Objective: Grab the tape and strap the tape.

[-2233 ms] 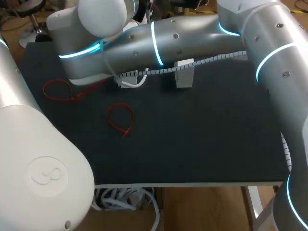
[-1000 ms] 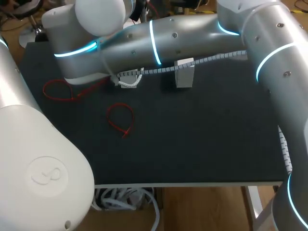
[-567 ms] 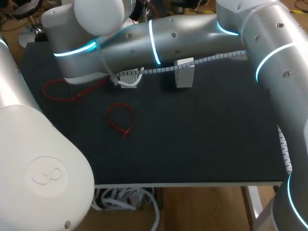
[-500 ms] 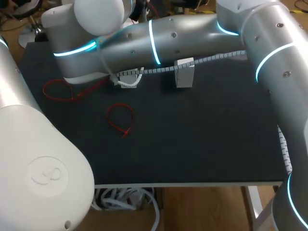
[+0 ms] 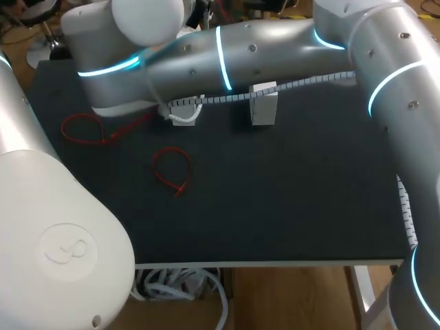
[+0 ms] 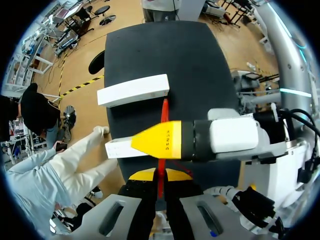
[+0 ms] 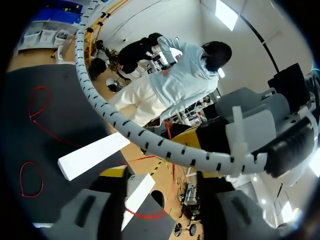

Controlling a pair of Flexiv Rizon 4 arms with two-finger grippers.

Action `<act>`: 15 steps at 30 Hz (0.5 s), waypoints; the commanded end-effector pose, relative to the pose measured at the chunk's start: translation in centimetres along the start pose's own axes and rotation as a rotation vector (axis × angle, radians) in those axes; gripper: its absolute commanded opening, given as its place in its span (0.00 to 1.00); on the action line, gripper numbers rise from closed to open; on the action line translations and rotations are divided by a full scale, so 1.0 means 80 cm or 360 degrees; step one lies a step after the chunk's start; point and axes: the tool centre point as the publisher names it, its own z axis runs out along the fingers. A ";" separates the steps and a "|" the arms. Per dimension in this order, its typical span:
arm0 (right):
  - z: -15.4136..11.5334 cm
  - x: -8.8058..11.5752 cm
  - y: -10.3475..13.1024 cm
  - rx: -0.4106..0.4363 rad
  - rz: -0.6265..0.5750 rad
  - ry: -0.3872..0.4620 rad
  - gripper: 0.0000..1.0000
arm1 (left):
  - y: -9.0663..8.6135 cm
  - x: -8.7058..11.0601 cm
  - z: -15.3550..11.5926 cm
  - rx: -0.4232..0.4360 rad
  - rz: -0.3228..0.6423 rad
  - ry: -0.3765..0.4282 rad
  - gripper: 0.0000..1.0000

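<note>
Pinching thin, looped, bright red tape between fingers: left hand.

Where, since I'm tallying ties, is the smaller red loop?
In the head view the smaller red loop lies left on the table, nearer its front edge than the larger red loop.

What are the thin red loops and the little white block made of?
The thin red loops look like bendy plastic zip ties: slim, smooth, each with a short tail. The left gripper holds another red tie of the same look. The little white block looks like matte plastic or foam; hard to tell.
</note>
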 end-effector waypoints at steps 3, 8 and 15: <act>-0.003 -0.003 -0.007 -0.0013 -0.0015 0.0043 1.00 | -0.001 -0.001 -0.002 -0.0006 -0.0001 0.0006 0.00; -0.007 -0.001 -0.018 -0.0017 -0.0044 0.0062 1.00 | -0.001 -0.001 -0.002 -0.0006 -0.0001 0.0006 0.00; -0.022 0.006 -0.046 -0.0069 -0.0107 0.0130 1.00 | -0.001 -0.001 -0.002 -0.0006 -0.0001 0.0006 0.00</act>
